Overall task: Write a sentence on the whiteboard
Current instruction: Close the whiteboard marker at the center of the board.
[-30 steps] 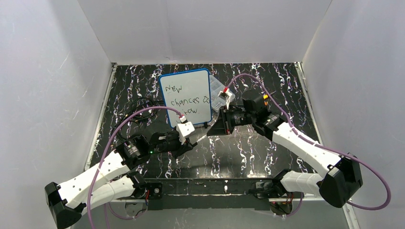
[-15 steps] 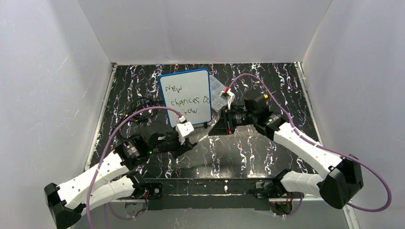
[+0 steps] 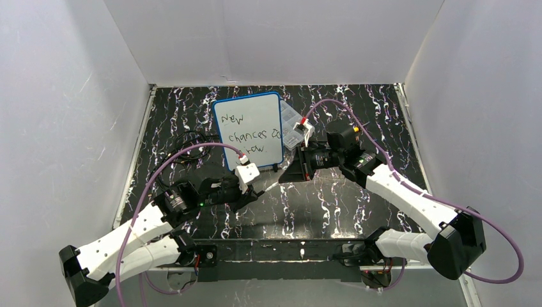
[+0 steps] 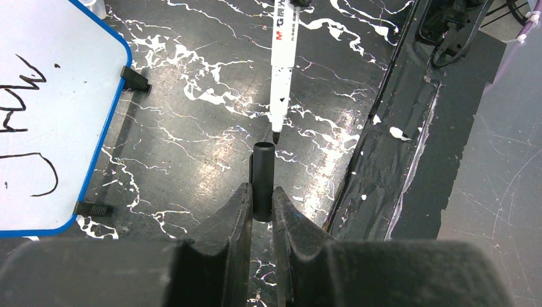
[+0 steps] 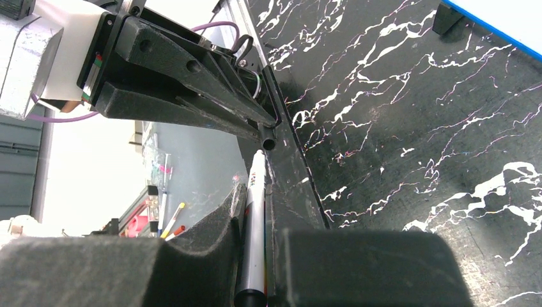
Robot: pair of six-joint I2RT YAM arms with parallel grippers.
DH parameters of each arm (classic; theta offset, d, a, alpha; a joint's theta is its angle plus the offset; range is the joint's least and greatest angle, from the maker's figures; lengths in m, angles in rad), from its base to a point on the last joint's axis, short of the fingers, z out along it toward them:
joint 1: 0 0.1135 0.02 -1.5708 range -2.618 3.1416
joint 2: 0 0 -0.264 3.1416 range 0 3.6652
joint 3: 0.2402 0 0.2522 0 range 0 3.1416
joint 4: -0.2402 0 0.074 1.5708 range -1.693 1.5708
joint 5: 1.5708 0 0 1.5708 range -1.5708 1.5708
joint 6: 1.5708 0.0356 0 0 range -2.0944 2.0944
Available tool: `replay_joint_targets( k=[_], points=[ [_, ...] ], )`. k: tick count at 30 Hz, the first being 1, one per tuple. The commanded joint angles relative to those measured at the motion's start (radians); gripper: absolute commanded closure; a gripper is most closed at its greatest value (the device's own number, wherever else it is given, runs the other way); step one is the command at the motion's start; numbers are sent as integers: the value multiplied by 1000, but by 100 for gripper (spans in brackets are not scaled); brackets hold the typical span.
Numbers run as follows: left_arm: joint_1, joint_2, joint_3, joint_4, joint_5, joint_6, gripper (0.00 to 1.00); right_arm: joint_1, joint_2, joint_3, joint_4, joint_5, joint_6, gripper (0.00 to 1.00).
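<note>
**Now for the cap: marker nib lined up with its mouth**

The whiteboard [image 3: 249, 131] sits toward the back middle of the black marbled tabletop [image 4: 192, 96], just beside a clear compartment box [image 3: 293, 121] on the right arm's side. The sentence [image 3: 246, 135] on it runs in three handwritten lines, roughly "New chances grow". With those words there, the writing looks done, which would explain why both arms meet in front of the board rather than over it.

The left gripper [image 4: 262, 198] is pinched almost shut on a short black marker cap [image 4: 263, 173]. It grips the lower part, so the open mouth stands free of the fingers and faces the other arm. The right gripper [image 5: 259, 220] is clamped tight on the marker [image 4: 281, 57], holding the white barrel well back so the writing end projects. In the left wrist view the nib [image 4: 276, 135] points straight at the cap's mouth, just short of it and not yet inside. This hold reads as set up for a straight push along a shared axis. A slight sideways offset would likely make the nib catch on the cap's rim.
</note>
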Motion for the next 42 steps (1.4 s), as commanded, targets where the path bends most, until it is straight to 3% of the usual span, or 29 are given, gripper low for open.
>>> replay_joint_targets(
  k=[1,30,36,42],
  points=[
    [1,-18,-8,5,-5,-1,100,-3,8,-1,57,-33,12,99],
    [2,-24,-11,9,-8,-1,100,-2,20,-12,68,-37,11,99],
    [1,-38,-13,2,-13,-6,100,-17,-39,22,48,83,-3,99],
    [1,-98,-51,64,58,-5,100,-63,-82,0,45,0,19,99]
  ],
)
